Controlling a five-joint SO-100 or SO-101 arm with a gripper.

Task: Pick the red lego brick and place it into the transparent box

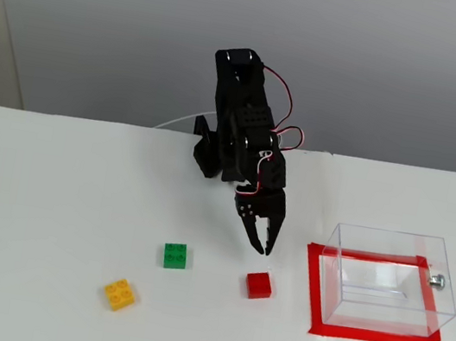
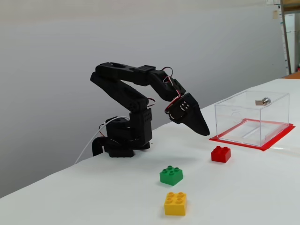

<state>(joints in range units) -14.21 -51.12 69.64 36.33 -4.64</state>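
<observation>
- In a fixed view from the front and above, my pincer (image 1: 261, 248) hangs off the table, tips pointing down and toward the camera, and it has hold of nothing
- The fingers sit nearly together here, only a sliver of a gap at the tips, so I call it almost closed
- The red lego brick (image 1: 259, 284) lies flat on the white table (image 1: 46, 210), just below my tips in this picture, almost straight ahead along the line I point in, a touch to the right
- The transparent box (image 1: 388, 279) stands inside a red tape outline (image 1: 311, 289) to the right of the brick, near it but apart, and it looks empty
- The green brick (image 1: 176, 255) and the yellow-orange brick (image 1: 120, 293) lie off to the left, well clear of my line
- In a fixed view from the side, my pincer (image 2: 205, 131) is plainly up in the air, angled down toward the right
- The red lego brick (image 2: 220, 153) sits below and a little beyond my tips, with clear table between us
- It is squarish, so no long axis matters; I judge I must reach slightly further out, spread the fingers and drop straight down
- The transparent box (image 2: 253, 117) waits behind the brick on the right
</observation>
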